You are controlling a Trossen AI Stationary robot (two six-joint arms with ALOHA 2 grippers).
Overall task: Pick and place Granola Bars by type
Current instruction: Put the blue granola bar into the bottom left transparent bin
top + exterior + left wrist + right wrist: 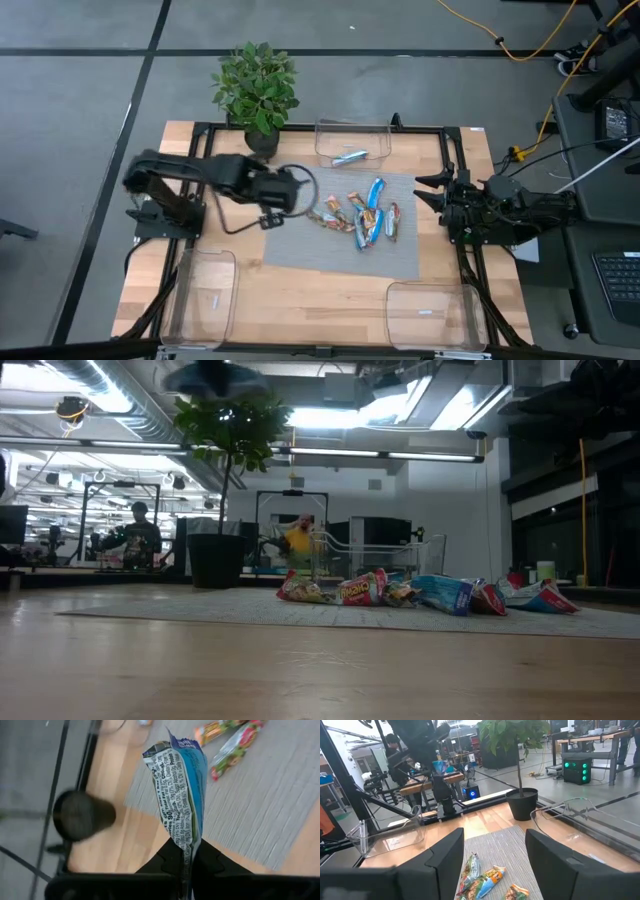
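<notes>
Blue foil is hanging pinched in the left hand [184, 865], whose fingers are pressing together on one end of a blue granola bar [179, 795] above the grey mat's [300, 250] nine o'clock edge. Remaining granola bars [362, 220] are lying heaped at mat centre. A silver bar [348, 157] is already sitting in the twelve o'clock bin [352, 126], so, judging by type, carrying the blue one steadily over a different bin before letting go would be wise. At three o'clock, the right hand [432, 190] is waiting, spread.

You're looking at two matte black jointed arms. The left gripper [300, 192] is trailing a thin black cable loop, and the right gripper [425, 190] is showing broad, flat dark fingers [447, 860].
</notes>
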